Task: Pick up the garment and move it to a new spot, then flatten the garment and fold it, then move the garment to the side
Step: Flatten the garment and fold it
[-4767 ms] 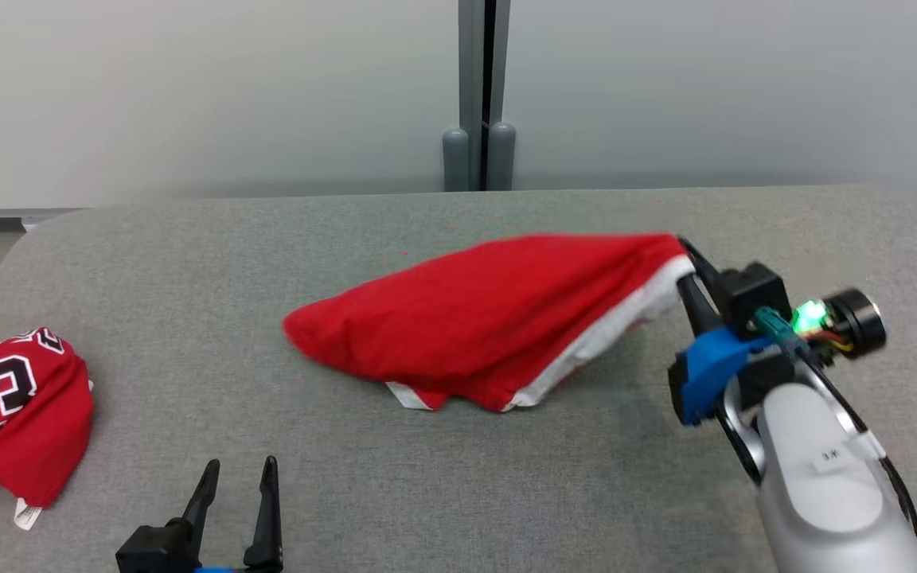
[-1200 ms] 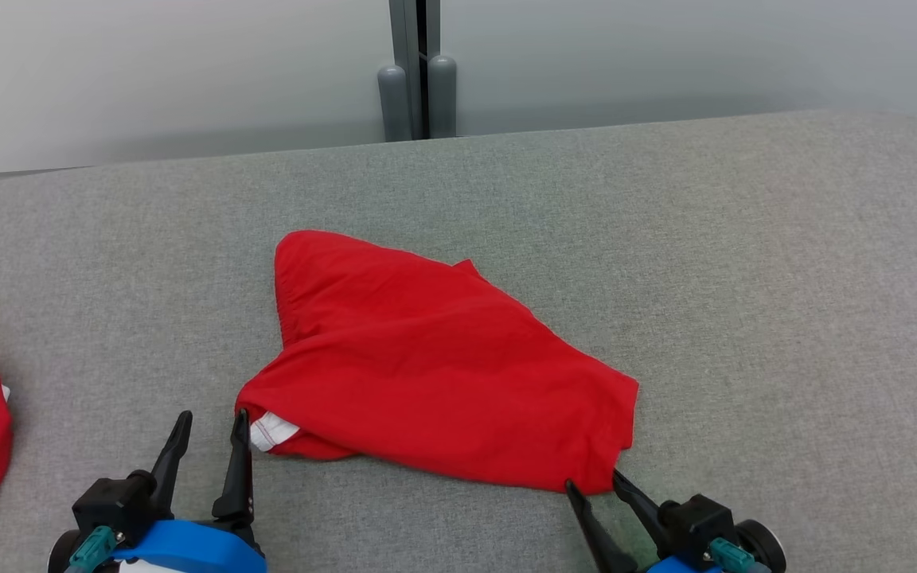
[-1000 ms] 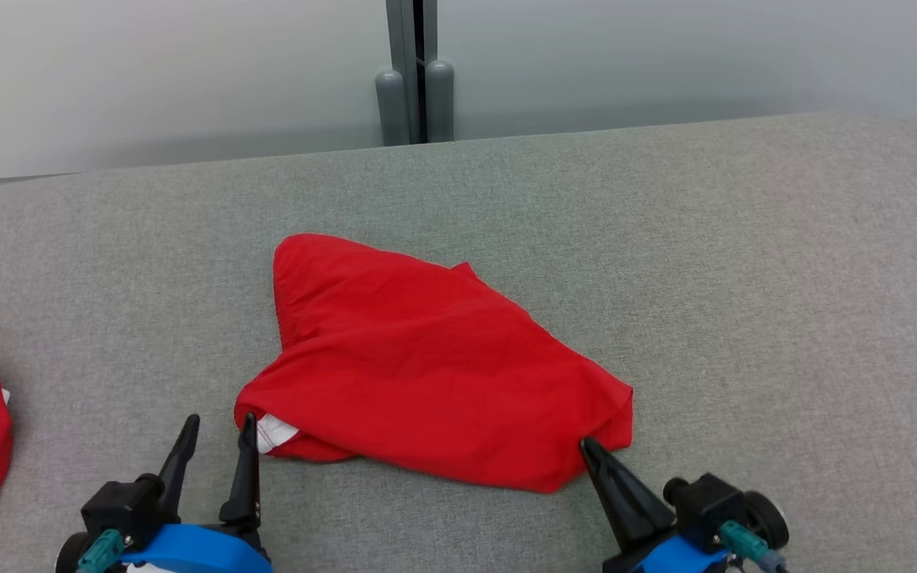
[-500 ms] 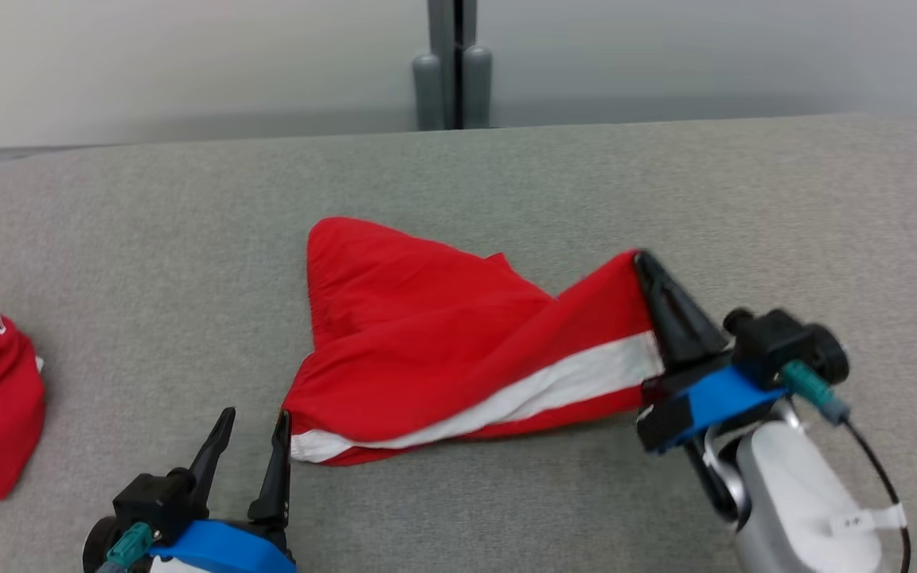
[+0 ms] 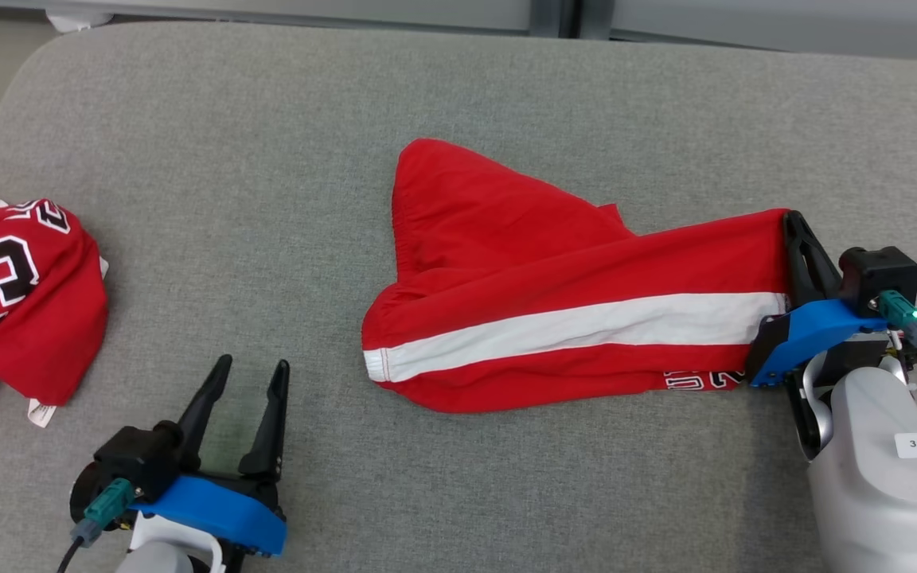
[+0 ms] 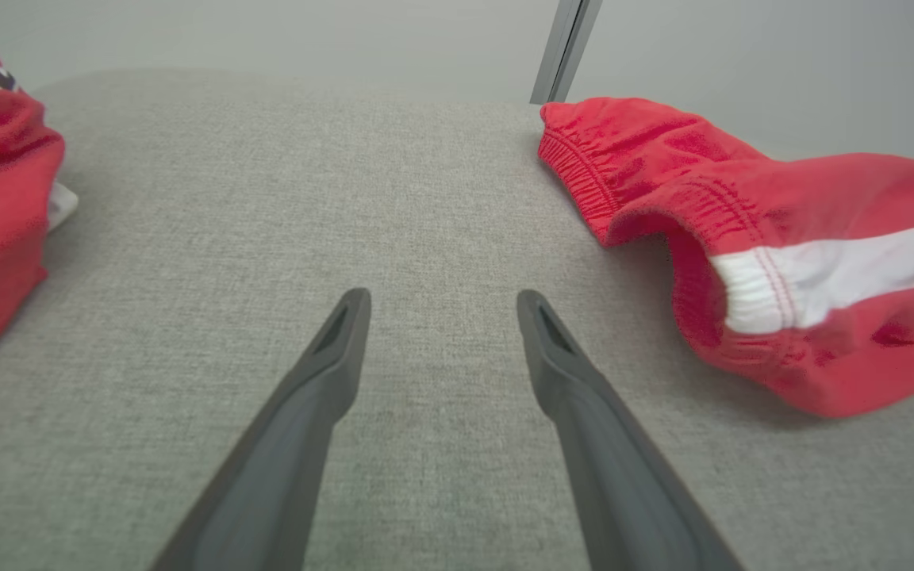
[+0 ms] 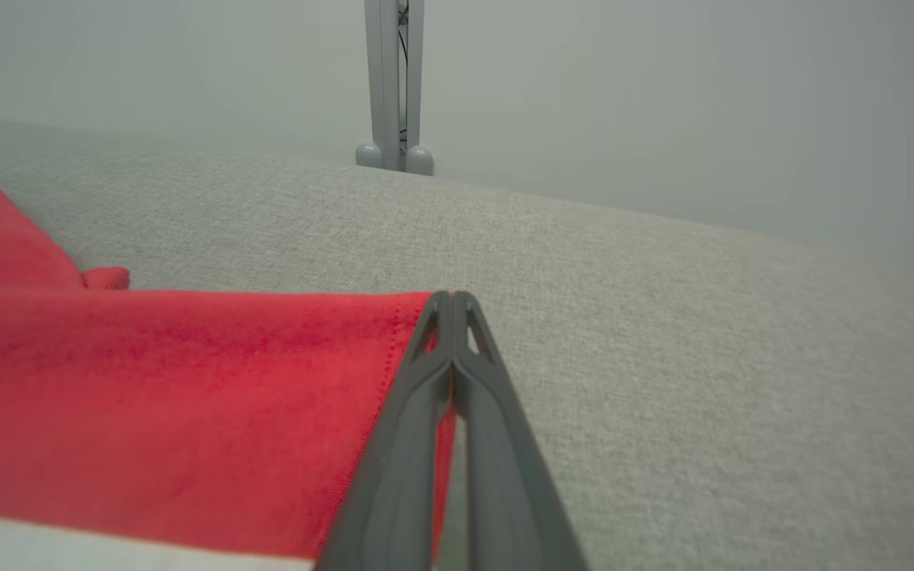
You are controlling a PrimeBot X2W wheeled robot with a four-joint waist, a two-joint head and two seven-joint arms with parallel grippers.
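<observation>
A: Two pincers, two jobs. What sits furthest left?

B: A crumpled red jersey (image 5: 21, 294) with black-and-white numerals, at the left edge of the grey padded surface (image 5: 267, 159) — not ours, I'd judge. Next comes the left gripper (image 5: 252, 363), fingers spread wide, holding nothing, low over bare cloth.

A: And the garment?

B: The red shorts (image 5: 554, 318) lie mid-surface, to the right of that gripper and a little further out. Their long axis runs left to right across the head view, with the white stripe (image 5: 586, 330) along it. The elastic waistband (image 6: 584, 159) is the nearer end for the left arm — close, but apart from its fingertips.

A: The far end?

B: The right gripper (image 5: 791, 219) has its fingers pressed together on the hem corner, and that end looks to be resting on the surface.

A: So the next move?

B: Probably the right gripper opening to let go of the hem, so the shorts are left lying on the surface.

A: The room?

B: A pale blank wall behind, and a grey post (image 7: 392, 79) at the surface's far edge.
</observation>
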